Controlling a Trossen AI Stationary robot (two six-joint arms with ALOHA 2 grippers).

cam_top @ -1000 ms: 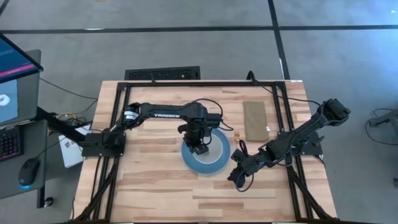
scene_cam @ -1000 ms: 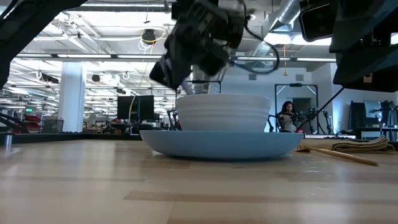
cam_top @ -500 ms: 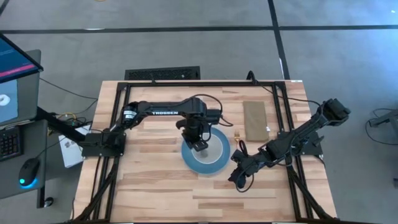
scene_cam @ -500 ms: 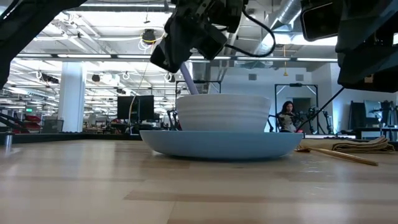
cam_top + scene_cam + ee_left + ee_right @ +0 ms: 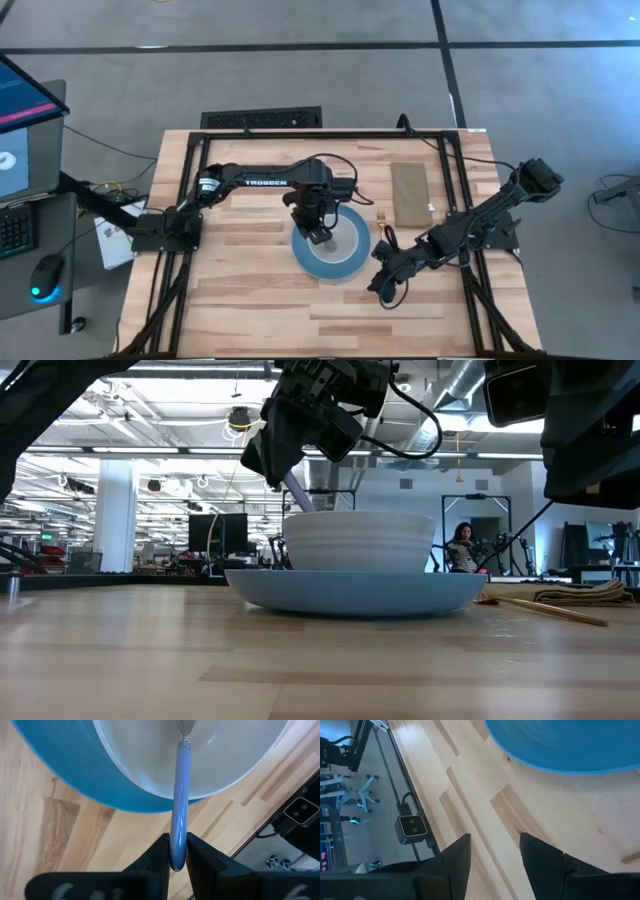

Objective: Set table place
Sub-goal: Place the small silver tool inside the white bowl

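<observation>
Wooden planks of the desk point(image 5: 250, 300) are lying bare across the whole near half, inside the black metal frame point(image 5: 190, 150) edging it, so open room is showing on that side. My blue plate point(image 5: 330, 248) is sitting near the middle, with the white bowl point(image 5: 360, 540) standing on it. Just beyond the plate toward the far right, the olive-brown pad point(image 5: 410, 195) is lying flat, well inside the frame.

Looking level across the desk, I am seeing a folded cloth point(image 5: 585, 592) and a gold fork point(image 5: 545, 608) lying to the right of the plate, and a person point(image 5: 462, 548) sitting far back in the room; the overhead picture is not making that person out. My left wrist camera is showing the inside of the bowl, where a metal spoon end is dipping in.

My left tool point(image 5: 177, 851) is hanging over the bowl's far left side, its fingers point(image 5: 158, 852) clenched on the pale blue spoon handle point(image 5: 179, 795), which is slanting down into the bowl. My right tool point(image 5: 492, 852) is waiting low over the bare planks just right of the plate, its fingers spread apart and gripping nothing, with the plate's blue rim ahead of it.
</observation>
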